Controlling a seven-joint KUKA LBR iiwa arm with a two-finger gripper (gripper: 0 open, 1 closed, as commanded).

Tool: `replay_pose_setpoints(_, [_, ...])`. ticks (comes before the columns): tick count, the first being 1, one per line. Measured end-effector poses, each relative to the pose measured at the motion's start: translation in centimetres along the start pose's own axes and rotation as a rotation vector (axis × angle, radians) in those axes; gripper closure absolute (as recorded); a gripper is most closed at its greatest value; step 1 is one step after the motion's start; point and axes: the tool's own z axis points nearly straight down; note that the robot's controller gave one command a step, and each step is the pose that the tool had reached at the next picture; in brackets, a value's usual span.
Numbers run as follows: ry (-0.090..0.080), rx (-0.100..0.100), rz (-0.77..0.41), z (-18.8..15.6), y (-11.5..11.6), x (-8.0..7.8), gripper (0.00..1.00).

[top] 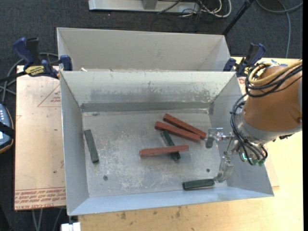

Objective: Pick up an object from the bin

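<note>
My gripper (219, 154) hangs low at the bin's right side, open, with nothing between its fingers. One metal fingertip (212, 138) is close to the right end of two reddish-brown bars (180, 127) lying side by side. The other fingertip (223, 173) is just above the right end of a dark green bar (198, 184) at the bin's front right. A third reddish-brown bar (163, 151) lies mid-floor, across a short dark green bar (170, 145).
Another dark green bar (91, 146) lies alone near the left wall. The arm's orange cover and cables hang over the bin's right wall. The sloped right wall is close behind the gripper.
</note>
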Motion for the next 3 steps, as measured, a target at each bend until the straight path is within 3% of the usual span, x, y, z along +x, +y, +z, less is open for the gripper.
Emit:
replay_pose_setpoints(1, [-0.021,0.004,-0.23,12.5,-6.5,-0.9,0.0])
replay_pose_setpoints(2, [-0.022,0.002,-0.116,12.3,-0.4,-0.9,0.0])
replay_pose_setpoints(3, [-0.01,-0.002,0.067,10.4,4.3,-0.6,0.0])
